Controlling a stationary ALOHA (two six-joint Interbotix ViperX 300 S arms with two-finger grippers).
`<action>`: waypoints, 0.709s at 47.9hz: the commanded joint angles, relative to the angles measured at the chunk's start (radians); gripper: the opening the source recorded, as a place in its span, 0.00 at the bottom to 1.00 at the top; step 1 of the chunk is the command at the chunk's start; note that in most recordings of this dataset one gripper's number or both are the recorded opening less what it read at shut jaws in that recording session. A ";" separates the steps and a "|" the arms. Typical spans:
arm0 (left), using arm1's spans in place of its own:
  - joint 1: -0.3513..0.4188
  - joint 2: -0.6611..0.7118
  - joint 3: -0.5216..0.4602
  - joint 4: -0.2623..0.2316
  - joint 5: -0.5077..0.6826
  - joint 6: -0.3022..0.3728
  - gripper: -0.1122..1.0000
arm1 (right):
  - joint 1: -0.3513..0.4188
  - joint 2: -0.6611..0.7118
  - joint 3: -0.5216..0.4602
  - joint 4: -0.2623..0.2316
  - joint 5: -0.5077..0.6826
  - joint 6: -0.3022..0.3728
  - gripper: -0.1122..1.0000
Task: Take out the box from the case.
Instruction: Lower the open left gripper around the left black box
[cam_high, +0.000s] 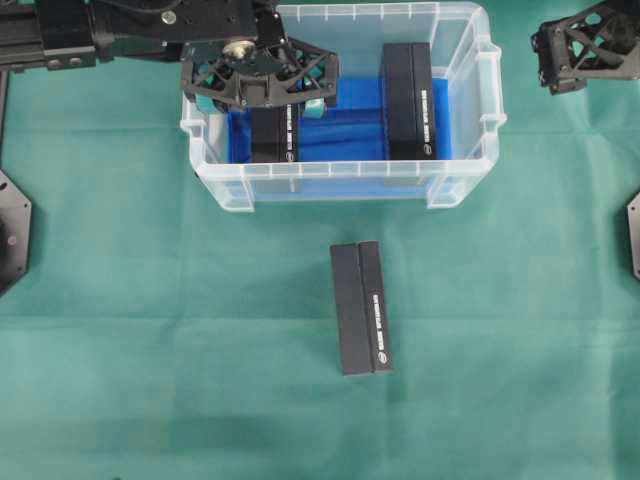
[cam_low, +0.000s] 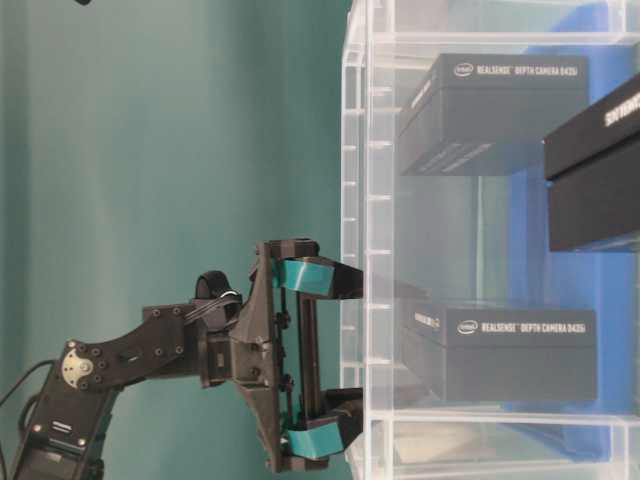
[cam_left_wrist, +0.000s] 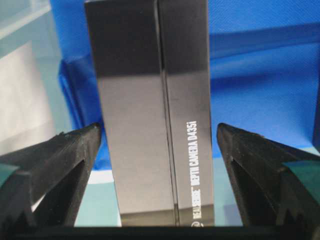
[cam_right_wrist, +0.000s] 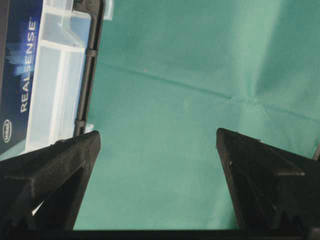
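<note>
I see the case (cam_high: 345, 185) at 12 o'clock on the green cloth (cam_high: 150, 350), holding two black boxes on its blue lining. Left box (cam_high: 272, 135) sits at the case's 9 o'clock side, right box (cam_high: 408, 100) at its 3 o'clock side. My left gripper (cam_left_wrist: 159, 150) is inside the case, jaws spread wide either side of the left box, not touching. Right gripper (cam_right_wrist: 159, 150) hangs at 2 o'clock outside the case, jaws spread, empty. A third box (cam_high: 361, 307) lies on the cloth at 6 o'clock from the case.

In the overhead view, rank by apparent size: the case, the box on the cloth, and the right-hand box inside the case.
1. case
2. box on the cloth and right-hand box in the case: look alike, not ranked.
</note>
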 joint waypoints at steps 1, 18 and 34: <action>0.002 -0.017 0.000 0.005 -0.017 0.000 0.99 | 0.000 -0.012 -0.008 -0.002 -0.006 0.000 0.94; 0.000 -0.005 0.021 0.005 -0.048 0.000 0.99 | 0.000 -0.012 -0.006 -0.002 -0.006 0.000 0.94; 0.000 0.000 0.025 0.005 -0.052 0.002 0.99 | 0.000 -0.012 -0.006 0.000 -0.006 0.000 0.94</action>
